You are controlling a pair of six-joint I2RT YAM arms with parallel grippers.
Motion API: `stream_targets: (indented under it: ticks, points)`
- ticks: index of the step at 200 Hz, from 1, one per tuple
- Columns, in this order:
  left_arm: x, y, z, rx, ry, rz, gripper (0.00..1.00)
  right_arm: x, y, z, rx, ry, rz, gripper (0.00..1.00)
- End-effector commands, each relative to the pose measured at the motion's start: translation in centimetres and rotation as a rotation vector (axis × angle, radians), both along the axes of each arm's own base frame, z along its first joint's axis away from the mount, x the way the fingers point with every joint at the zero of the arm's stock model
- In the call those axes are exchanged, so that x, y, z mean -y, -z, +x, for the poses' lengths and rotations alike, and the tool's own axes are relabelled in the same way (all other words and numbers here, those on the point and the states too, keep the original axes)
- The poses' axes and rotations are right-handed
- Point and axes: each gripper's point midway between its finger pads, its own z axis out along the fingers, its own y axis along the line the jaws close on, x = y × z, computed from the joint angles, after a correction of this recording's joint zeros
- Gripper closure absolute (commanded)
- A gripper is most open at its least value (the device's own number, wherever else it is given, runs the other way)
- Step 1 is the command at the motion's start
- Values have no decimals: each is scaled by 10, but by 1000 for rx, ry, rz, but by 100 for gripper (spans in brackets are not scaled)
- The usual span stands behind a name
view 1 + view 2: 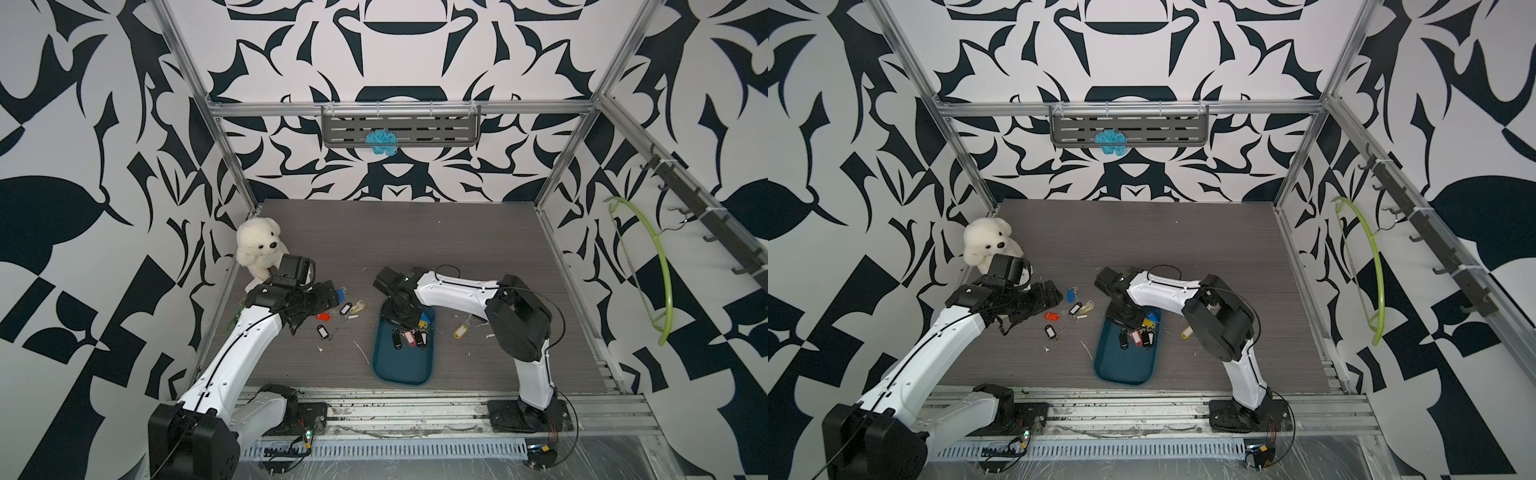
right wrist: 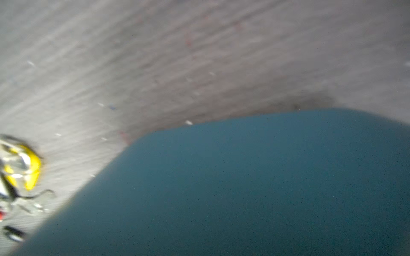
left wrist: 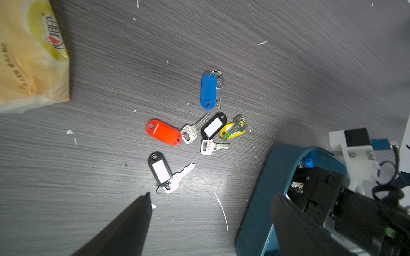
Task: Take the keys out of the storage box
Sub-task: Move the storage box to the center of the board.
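The teal storage box point(image 1: 403, 370) point(image 1: 1121, 370) lies mid-table. Several tagged keys point(image 1: 409, 337) point(image 1: 1138, 336) are bunched inside it. Other keys point(image 3: 208, 130) point(image 1: 338, 311) with blue, red, black and yellow tags lie on the table to its left, and a yellow-tagged key point(image 1: 459, 331) lies to its right. My left gripper point(image 3: 210, 195) hangs open above the table beside those left keys, holding nothing. My right gripper point(image 1: 401, 316) points down into the box's far end. In the right wrist view the blurred teal box point(image 2: 266, 188) hides its fingers.
A white plush bear point(image 1: 259, 245) sits at the far left behind my left arm, with a yellow packet point(image 3: 28, 55) near it. A grey slotted shelf point(image 1: 401, 126) hangs on the back wall. A green hanger point(image 1: 660, 266) hangs on the right wall.
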Motion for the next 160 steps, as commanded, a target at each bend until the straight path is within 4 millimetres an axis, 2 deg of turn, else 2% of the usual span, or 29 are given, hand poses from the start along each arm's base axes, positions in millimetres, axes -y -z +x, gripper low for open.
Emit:
stream_targets:
  ticks: [1,19,42,74,119,160]
  points:
    - [1,-2,-4,13,18,-5,8,3,-26,-1,87,-6,5,66]
    - [1,-3,-5,17,14,-8,8,1,-34,-1,144,-44,8,66]
    - [0,-4,-7,23,6,-12,8,5,-35,5,184,-98,-28,65]
    - [0,-5,-10,24,2,-17,8,3,-39,31,258,-202,-71,65]
    - [0,-4,-11,17,3,-18,8,6,-30,67,273,-237,-71,65]
    - [0,-3,-11,17,2,-16,8,15,-48,101,351,-242,-54,64]
